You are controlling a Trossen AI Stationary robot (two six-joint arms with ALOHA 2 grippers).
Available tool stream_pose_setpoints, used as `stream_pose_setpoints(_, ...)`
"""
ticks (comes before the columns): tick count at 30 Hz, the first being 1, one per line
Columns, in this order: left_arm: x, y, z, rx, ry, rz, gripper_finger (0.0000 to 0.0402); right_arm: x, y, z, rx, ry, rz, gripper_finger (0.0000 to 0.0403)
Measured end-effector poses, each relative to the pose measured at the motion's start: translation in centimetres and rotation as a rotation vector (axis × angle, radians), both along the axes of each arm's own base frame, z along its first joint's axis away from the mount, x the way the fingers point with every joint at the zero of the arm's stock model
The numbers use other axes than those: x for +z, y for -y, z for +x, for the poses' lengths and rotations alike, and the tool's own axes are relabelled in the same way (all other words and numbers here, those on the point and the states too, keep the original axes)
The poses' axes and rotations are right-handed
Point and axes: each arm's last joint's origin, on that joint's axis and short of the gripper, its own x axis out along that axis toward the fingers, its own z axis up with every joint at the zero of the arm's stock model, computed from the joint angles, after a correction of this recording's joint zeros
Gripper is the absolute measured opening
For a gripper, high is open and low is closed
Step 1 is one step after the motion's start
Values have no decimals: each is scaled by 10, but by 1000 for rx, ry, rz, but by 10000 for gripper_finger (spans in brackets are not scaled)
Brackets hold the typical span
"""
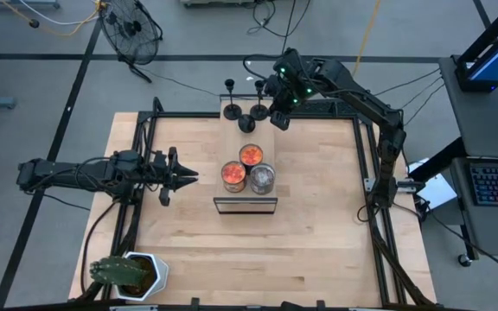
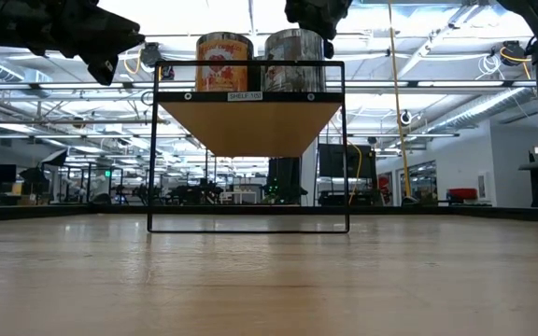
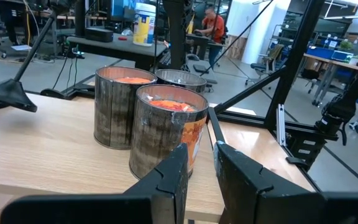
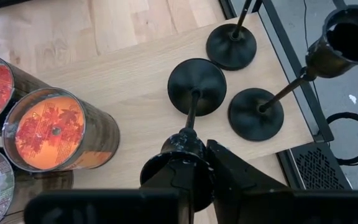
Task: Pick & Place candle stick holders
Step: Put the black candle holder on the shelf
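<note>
From above, three black candle stick holders [image 1: 246, 112] stand clustered at the far edge of the shelf [image 1: 245, 205], behind three jars [image 1: 250, 170]. The right gripper [image 1: 279, 117] reaches down over them; the left gripper [image 1: 184, 175] hovers beside the jars. The low view shows a tag reading "SHELF 150" [image 2: 245, 96]. The left wrist view shows its jaws slightly parted, holding nothing. The right wrist view shows its jaws pinching one holder's cup.

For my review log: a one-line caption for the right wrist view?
Right end effector shut on one candle stick holder, two more alongside, jars nearby.
</note>
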Motion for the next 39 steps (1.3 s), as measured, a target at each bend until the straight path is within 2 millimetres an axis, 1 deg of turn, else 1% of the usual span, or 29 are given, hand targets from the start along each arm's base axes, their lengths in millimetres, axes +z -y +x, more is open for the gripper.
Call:
stream_pose_setpoints(31, 0, 0, 0, -1, -2, 12, 88, 0, 0, 1, 41, 0, -36, 24)
stream_pose_setpoints(39, 0, 0, 0, -1, -2, 13, 88, 1, 1, 1, 38, 7, -43, 59)
